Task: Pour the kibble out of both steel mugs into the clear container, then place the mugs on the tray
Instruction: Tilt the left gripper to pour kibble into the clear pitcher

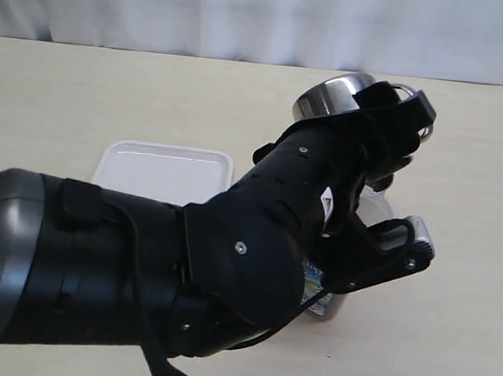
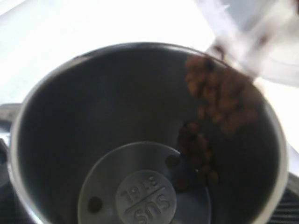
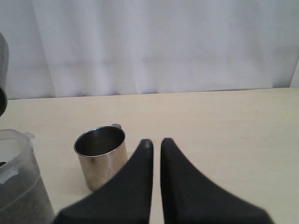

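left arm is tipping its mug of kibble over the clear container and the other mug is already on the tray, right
No, the other mug is not on the tray: the right wrist view shows it upright on the bare table, beside the clear container. The left arm is indeed tipping its tilted mug, kibble sliding out.

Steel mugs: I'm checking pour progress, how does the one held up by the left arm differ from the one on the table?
The held mug is lifted and tipped; the table mug stands upright and free. The held mug spills kibble; none shows inside the table mug. Both are shiny steel.
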Controlling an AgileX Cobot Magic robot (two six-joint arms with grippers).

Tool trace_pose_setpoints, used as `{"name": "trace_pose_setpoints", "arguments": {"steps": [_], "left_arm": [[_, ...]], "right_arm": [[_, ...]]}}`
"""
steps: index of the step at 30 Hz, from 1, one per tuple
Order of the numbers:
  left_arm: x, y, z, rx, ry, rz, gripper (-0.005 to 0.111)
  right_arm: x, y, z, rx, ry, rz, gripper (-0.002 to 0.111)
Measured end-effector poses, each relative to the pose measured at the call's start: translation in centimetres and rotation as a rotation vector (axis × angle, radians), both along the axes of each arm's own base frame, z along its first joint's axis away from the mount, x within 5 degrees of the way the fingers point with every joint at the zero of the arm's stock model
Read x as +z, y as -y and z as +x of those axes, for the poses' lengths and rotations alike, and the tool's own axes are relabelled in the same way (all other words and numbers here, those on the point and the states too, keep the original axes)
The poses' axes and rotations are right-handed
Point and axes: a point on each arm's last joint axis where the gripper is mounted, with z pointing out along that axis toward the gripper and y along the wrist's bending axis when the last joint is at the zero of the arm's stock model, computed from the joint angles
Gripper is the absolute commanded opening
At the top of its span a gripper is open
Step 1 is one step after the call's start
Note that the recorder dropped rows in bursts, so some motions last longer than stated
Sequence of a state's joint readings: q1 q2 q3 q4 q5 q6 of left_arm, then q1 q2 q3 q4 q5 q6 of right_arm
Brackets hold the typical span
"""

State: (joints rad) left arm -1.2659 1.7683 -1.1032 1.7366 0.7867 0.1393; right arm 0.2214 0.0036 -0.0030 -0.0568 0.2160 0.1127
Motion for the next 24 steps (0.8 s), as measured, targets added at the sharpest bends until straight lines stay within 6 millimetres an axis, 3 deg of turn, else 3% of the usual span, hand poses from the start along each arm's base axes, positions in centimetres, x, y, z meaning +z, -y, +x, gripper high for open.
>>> {"name": "trace_pose_setpoints", "arguments": {"steps": [6, 17, 24], "left_arm": [[0.6, 0.3, 0.1, -0.015, 0.023, 0.014, 0.0], [-0.4, 0.9, -0.3, -0.075, 0.029, 0.097, 0.0], [-0.1, 0.7, -0.6, -0.016, 0.085, 0.109, 0.0]], "right_arm": [[0.0, 0.0, 0.0, 0.0, 0.0, 0.0, 0.005], [0.0, 0.0, 0.0, 0.0, 0.0, 0.0, 0.005], [0.0, 0.0, 0.0, 0.0, 0.0, 0.0, 0.005]]}}
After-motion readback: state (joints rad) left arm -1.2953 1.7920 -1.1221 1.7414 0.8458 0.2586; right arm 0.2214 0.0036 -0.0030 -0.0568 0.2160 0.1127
